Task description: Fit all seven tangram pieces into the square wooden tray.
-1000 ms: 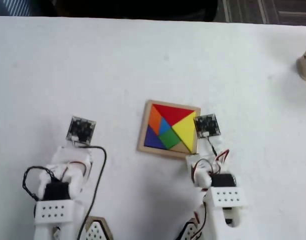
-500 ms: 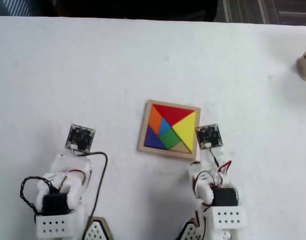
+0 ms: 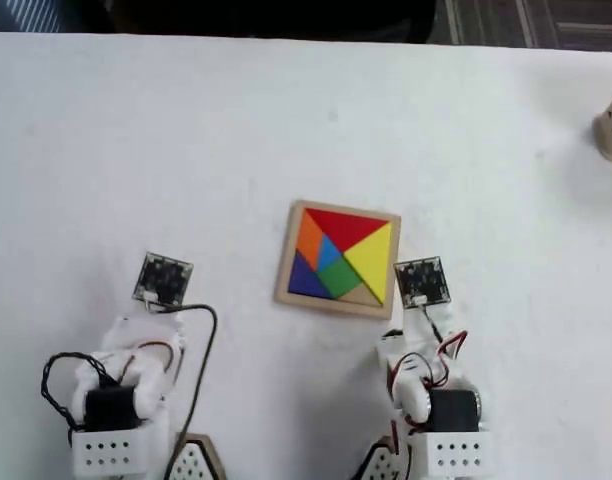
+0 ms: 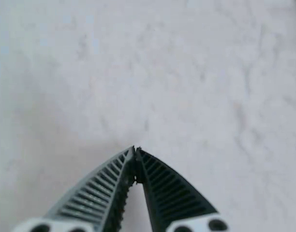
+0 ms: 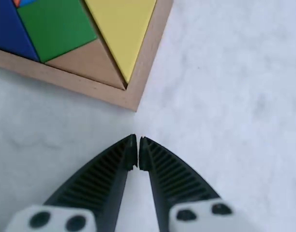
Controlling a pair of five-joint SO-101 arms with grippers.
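Broadly, the table (image 3: 186, 130) is noted first. The square wooden tray (image 3: 331, 306) is set near its middle, slightly turned and somewhat toward the arms' edge, where both arms can reach it.

Inside the tray, the red triangle (image 3: 348, 226) and yellow triangle (image 3: 374, 258) are packed against the far and right walls. The orange piece (image 3: 309, 240), blue piece (image 3: 304, 277), green square (image 3: 338, 278) and light-blue triangle (image 3: 329, 254) are butted edge to edge with no gaps seen. A wood-coloured triangle (image 5: 87, 63) is logged at the near right corner; whether it is a piece or bare floor cannot be told. If it is a piece, the task is judged done.

The right gripper (image 5: 138, 140) is held just off that corner of the tray, its tips together on nothing. The left gripper (image 4: 136, 151) is held over bare table near the arms' edge, well apart from the tray, likewise closed and empty. Both are presumably parked clear so nothing gets knocked.
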